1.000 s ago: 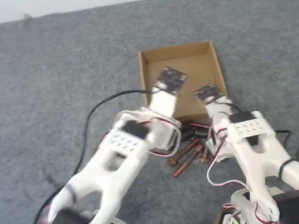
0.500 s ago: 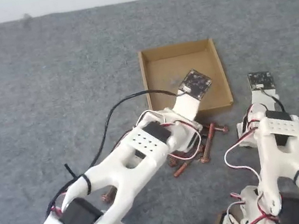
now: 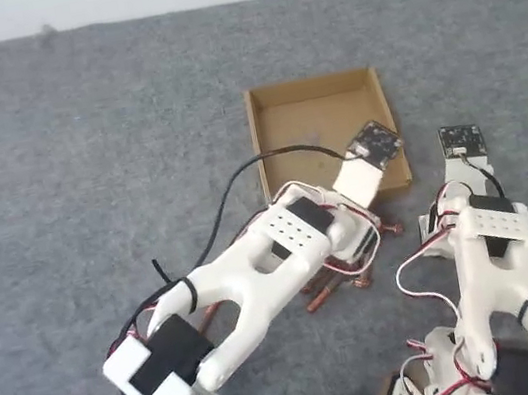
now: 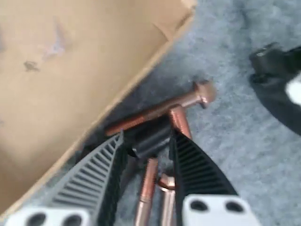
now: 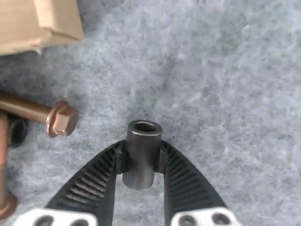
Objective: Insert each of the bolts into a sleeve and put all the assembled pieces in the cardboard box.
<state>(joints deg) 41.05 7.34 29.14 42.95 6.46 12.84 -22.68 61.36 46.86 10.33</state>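
- Right pincer (image 5: 141, 155): clenched on the upright sleeve (image 5: 142, 150), jaws narrow, ribbed pads on both flanks. Bore faces up and is empty. It sits over bare bench (image 5: 225, 84); can't tell if the sleeve base touches
- Left pincer (image 4: 146, 139): jaws a narrow gap apart with the black sleeve (image 4: 151, 139) between them. Still part open, not clenched on it. It sits right on the bolt pile (image 4: 155, 110), just beside the outer wall of the cardboard box (image 4: 56, 61)
- Key relation: the hex-head bolt (image 5: 28, 110) lies flat on the bench, off to the side of the right pincer, toward the box corner. Head end points at the right pincer and the shank runs away, roughly along the box's near wall. So bolt axis is flat and sleeve bore vertical, square to each other
- High view: the pile lies under the left arm's wrist at the box's near right corner. The right arm stands apart, out past that corner, so the left arm is clearly nearer the bolts
- Judgement: this is the mating step and no assembly is made yet, since the box floor is bare
- Next move needs a bolt lifted by the shank, tipped threaded-end down and lined up over the bore, or the sleeve laid over to match
- Risk: shanks in the pile cross each other, so a grab may drag a neighbour
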